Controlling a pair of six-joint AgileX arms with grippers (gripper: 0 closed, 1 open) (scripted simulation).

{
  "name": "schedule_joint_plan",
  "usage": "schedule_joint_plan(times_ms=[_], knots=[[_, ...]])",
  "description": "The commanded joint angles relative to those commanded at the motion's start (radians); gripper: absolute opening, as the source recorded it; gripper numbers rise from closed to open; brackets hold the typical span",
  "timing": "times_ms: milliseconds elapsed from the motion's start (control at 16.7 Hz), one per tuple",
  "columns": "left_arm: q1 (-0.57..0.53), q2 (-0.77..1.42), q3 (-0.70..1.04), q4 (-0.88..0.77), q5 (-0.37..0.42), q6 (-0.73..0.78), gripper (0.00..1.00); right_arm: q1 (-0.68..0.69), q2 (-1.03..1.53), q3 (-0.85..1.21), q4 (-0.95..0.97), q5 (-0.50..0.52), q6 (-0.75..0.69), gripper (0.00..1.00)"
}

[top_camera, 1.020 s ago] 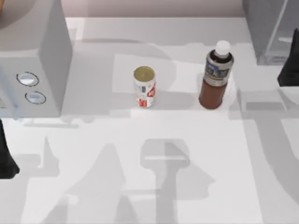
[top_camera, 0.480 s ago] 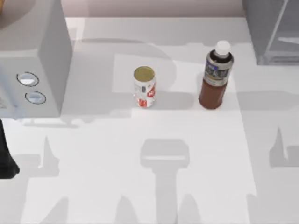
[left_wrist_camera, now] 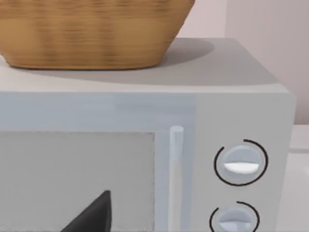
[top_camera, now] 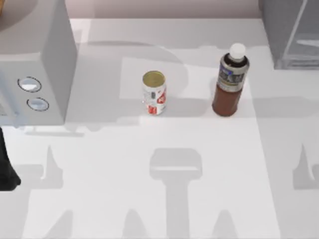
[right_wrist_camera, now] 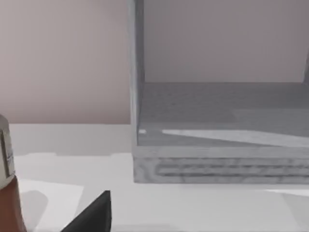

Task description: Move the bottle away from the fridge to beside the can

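Since a second ago, the right arm has left the top view; bottle (top_camera: 230,84) and can (top_camera: 154,92) have not moved. Left pincer (left_wrist_camera: 91,215) is a dark tip facing the dialled grey box (top_camera: 35,64), grip unreadable; right pincer (right_wrist_camera: 91,215), also unreadable, faces the fridge (right_wrist_camera: 217,125), with the bottle cut off just beside it. White desk (top_camera: 164,189), pale wall.
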Motion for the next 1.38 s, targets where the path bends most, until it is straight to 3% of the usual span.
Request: schedule_joint_plan(times_ms=[240,480,1140,1380], knots=[[0.0,0.0,0.0,0.0,0.0,0.0,1.0,0.002,-0.007,0.012,-0.01,0.002,0.0,1.0],[0.0,0.0,0.0,0.0,0.0,0.0,1.0,-0.002,-0.113,0.1,-0.161,0.006,-0.003,1.0],[0.0,0.0,0.0,0.0,0.0,0.0,1.0,-0.001,-0.599,0.497,-1.105,0.0,-0.007,1.0],[0.0,0.0,0.0,0.0,0.0,0.0,1.0,-0.003,-0.74,0.613,-1.367,-0.001,-0.01,1.0]])
